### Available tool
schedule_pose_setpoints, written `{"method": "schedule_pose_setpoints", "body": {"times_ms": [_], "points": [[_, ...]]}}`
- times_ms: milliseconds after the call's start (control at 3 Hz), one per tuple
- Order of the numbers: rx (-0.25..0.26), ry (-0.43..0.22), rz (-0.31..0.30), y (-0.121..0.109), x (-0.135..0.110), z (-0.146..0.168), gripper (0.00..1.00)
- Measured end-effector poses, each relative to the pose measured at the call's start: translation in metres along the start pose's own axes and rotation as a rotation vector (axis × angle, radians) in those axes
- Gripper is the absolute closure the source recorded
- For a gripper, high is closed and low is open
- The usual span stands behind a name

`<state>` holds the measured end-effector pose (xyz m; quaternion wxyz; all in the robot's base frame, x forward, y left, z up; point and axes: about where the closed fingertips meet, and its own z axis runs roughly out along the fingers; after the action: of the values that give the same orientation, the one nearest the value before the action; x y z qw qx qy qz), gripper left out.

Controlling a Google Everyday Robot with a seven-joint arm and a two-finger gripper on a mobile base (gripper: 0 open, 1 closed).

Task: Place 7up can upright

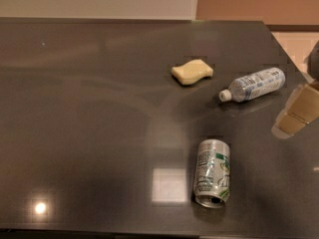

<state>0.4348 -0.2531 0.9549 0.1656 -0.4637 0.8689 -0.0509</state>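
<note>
The dark glossy table [89, 108] carries three things, all in its right half. The can [213, 172] lies on its side near the front edge, its open end facing that edge. The bottle [251, 85] lies on its side close to the right edge, its white cap pointing left. A yellow sponge [192, 71] lies flat just left of the bottle, nearer the back edge. The gripper [296, 114] hangs over the right edge, apart from all three.

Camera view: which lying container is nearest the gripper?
The clear plastic bottle, just left of the gripper at the right edge; the 7up can lies farther, toward the front.
</note>
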Motion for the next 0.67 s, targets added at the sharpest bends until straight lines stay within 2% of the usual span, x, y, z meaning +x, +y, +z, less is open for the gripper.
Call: {"method": "schedule_pose_setpoints", "body": {"times_ms": [333,667], "points": [[0.010,0.079,0.112,-0.044,0.007,-0.015,0.00],[-0.046,0.087,0.025,-0.078,-0.032,-0.015,0.00]]}}
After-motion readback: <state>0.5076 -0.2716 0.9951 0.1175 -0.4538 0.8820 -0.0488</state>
